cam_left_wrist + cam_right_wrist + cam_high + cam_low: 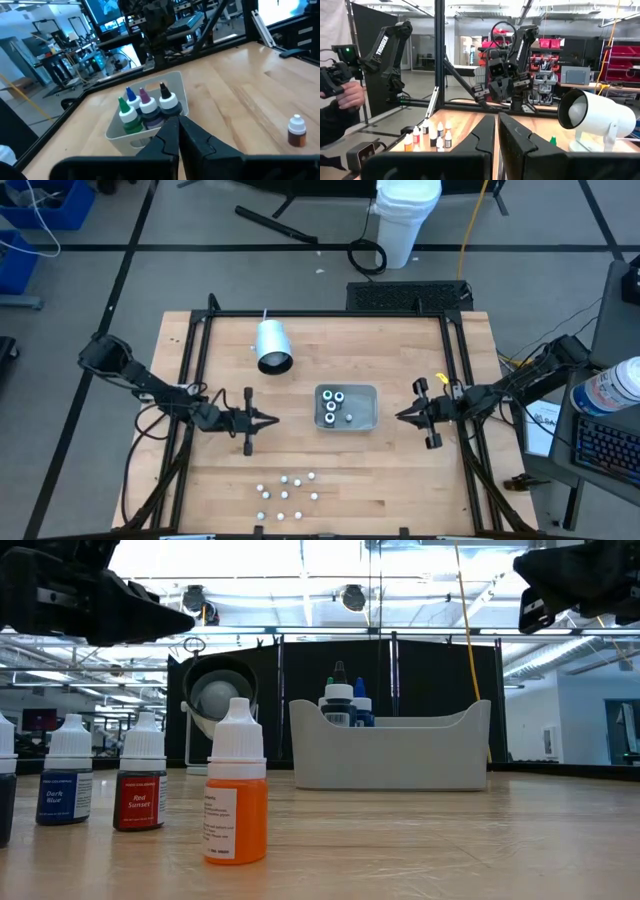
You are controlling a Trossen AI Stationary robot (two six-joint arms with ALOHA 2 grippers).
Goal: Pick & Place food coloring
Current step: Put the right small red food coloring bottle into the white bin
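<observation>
The grey tray (pixel 347 408) sits near the middle of the wooden table (pixel 400 480) and serves as the landmark here. Inside it stand four food coloring bottles (pixel 145 107), all upright with tips pointing up, clustered toward the tray's left-arm end; their tips are green, blue, purple and black. The rest of the tray floor is bare but for one small, pale round item.

Toward the table's front edge from the tray, a loose group of small food coloring bottles with white caps (pixel 285 492) stands on the wood, well apart from the tray. Each one is upright, long axis vertical, cap on top. In the low view the nearest is an orange bottle (pixel 236 785), with a "Red Sunset" bottle (pixel 140 785) and a "Dark Blue" bottle (pixel 66 778) beside it.

Behind the tray and to its left, a white lamp stands on its base, its open mouth facing the table's front edge.

The left gripper (pixel 268 420) hovers left of the tray, fingers pinched together on nothing. The right gripper (pixel 402 416) hovers just right of the tray, likewise closed and empty.
</observation>
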